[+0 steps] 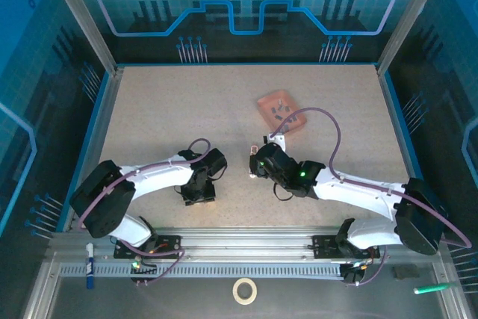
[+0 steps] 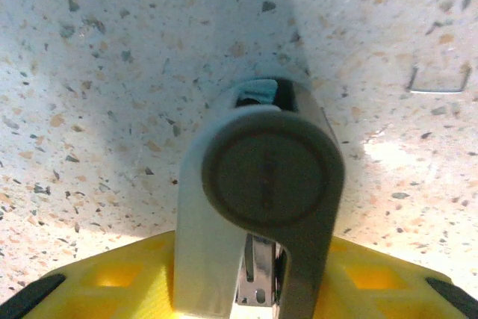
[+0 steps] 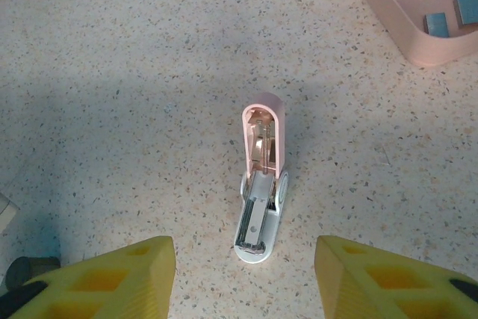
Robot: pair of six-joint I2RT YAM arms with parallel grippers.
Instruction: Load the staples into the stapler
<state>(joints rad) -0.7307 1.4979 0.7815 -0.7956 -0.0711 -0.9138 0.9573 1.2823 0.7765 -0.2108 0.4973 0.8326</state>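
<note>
- One stapler (image 3: 261,184), lid hinged open, on the surface (image 3: 112,72), centred on the gap between the right fingers (image 3: 112,274), which are wide apart and not touching it.
- Several staple strips (image 3: 437,24) visible in one pink tray (image 3: 388,13), far right.
- Left fingers (image 2: 112,278) flank a grey round-ended piece (image 2: 261,177); can't tell if clamped.

light: bright, overhead | shadows: soft | left-wrist foreground: blurred

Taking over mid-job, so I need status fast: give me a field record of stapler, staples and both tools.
stapler: on table, pink lid hinged open, magazine exposed
staples: blocks lying in pink tray, beyond stapler
right tool: open, stapler just ahead, untouched
left tool: astride grey stapler-like object; grip unclear
</note>
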